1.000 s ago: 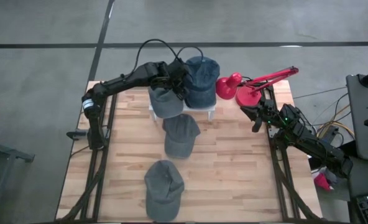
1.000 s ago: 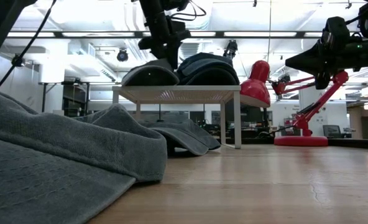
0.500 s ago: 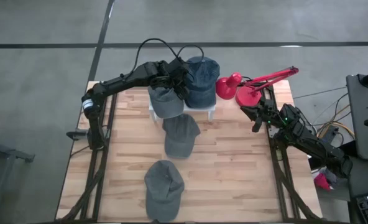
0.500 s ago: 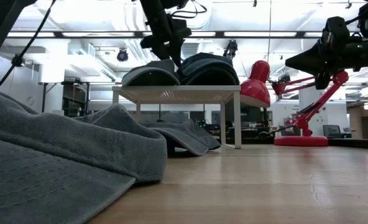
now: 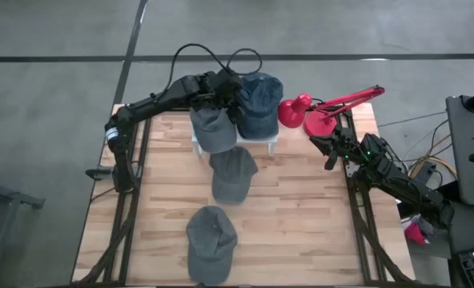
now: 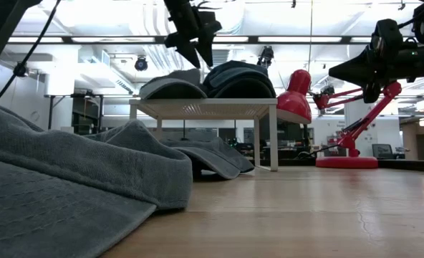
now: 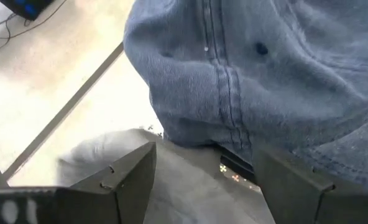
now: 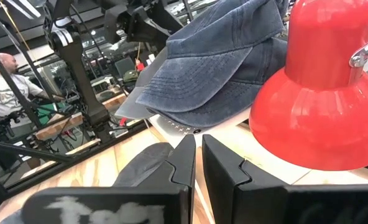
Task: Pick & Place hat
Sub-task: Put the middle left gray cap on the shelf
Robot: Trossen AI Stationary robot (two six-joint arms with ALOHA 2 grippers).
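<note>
Grey hat (image 5: pixel 213 128) on white stand (image 5: pixel 273 142), desk (image 5: pixel 301 208) 12 o'clock; left end effector (image 5: pixel 223 84) has lifted clear, fingers spread, empty: placement looks done. Count: hats four, one grey on stand beside blue hat (image 5: pixel 259 104), two on desk (image 5: pixel 231 173) (image 5: pixel 210 240). Lamp (image 5: pixel 313 108) one. Right end effector (image 5: pixel 327 152) idle at 2 o'clock, fingers nearly closed, empty.

The pale wooden-plank tabletop (image 5: pixel 301 208) carries a small white stand (image 5: pixel 273 142) at 12 o'clock, with a grey cloth cap (image 5: pixel 214 128) and a blue denim cap (image 5: pixel 260 102) on top. A red desk lamp (image 5: pixel 321 122) stands at 1 o'clock. A second grey cap (image 5: pixel 231 173) lies at the centre and a third grey cap (image 5: pixel 210 242) at 6 o'clock.
</note>
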